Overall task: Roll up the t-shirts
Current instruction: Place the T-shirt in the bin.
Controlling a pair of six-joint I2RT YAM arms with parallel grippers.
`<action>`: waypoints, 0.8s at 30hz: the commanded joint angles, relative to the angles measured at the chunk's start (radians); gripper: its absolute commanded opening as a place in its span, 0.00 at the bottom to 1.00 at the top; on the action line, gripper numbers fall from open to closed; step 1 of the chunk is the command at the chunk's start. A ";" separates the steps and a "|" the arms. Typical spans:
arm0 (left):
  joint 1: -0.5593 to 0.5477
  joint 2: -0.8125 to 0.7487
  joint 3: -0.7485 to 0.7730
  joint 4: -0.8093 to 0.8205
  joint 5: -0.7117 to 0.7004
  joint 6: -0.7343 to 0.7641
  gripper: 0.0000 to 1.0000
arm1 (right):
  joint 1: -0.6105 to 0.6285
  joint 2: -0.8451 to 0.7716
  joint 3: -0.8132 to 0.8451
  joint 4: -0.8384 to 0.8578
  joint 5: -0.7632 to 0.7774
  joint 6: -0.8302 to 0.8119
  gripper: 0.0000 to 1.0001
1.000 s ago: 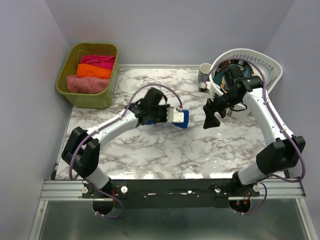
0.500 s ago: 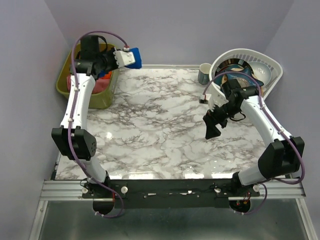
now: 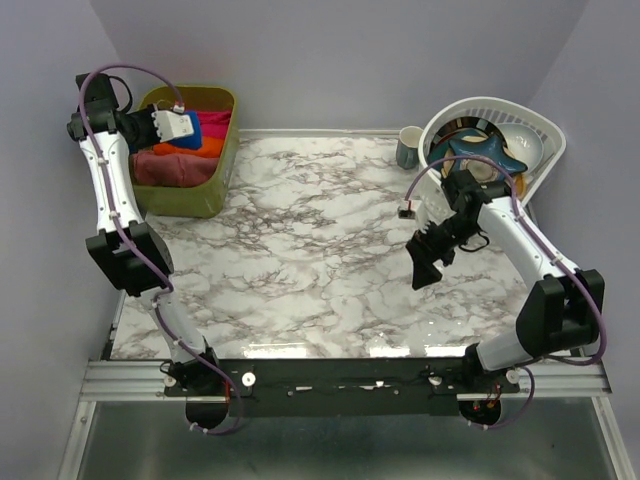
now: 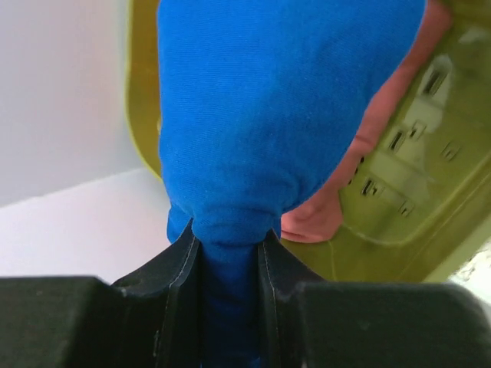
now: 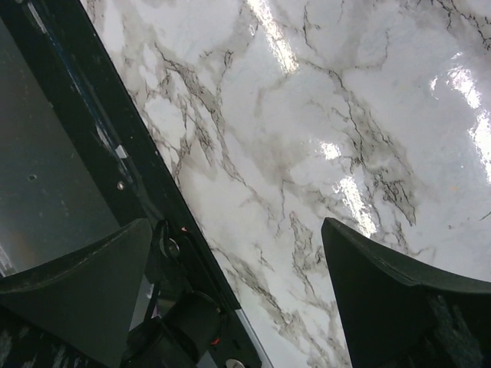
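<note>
The royal-blue t-shirt is a tight roll [image 3: 186,140], held over the olive-green bin [image 3: 218,180] at the back left. My left gripper [image 3: 172,124] is shut on it. In the left wrist view the blue roll [image 4: 268,115] is pinched between both black jaws of the left gripper [image 4: 229,239] and hangs over the bin [image 4: 399,207]. The bin holds a magenta roll [image 3: 212,122], an orange roll [image 3: 203,148] and a dusty-pink roll [image 3: 168,168], the pink one also showing in the left wrist view [image 4: 318,222]. My right gripper [image 3: 426,266] is open and empty above the marble table [image 3: 300,260]; in the right wrist view [image 5: 236,230] only tabletop lies between its jaws.
A white dish basket [image 3: 540,130] with bowls and a blue item stands at the back right, with a grey mug [image 3: 408,147] beside it. Purple walls close in the left, back and right. The black rail [image 5: 100,153] runs along the table's near edge.
My left arm has swung from the middle of the table up and left to the bin, carrying the blue roll. My right gripper has drifted slightly nearer, still open.
</note>
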 commanded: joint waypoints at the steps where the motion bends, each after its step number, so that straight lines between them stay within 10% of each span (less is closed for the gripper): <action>1: 0.018 0.080 0.054 -0.043 -0.001 0.121 0.00 | -0.009 0.043 0.005 -0.025 -0.006 0.005 1.00; 24: -0.024 0.109 -0.348 0.101 0.023 0.276 0.00 | -0.015 0.046 0.033 -0.123 0.026 -0.075 1.00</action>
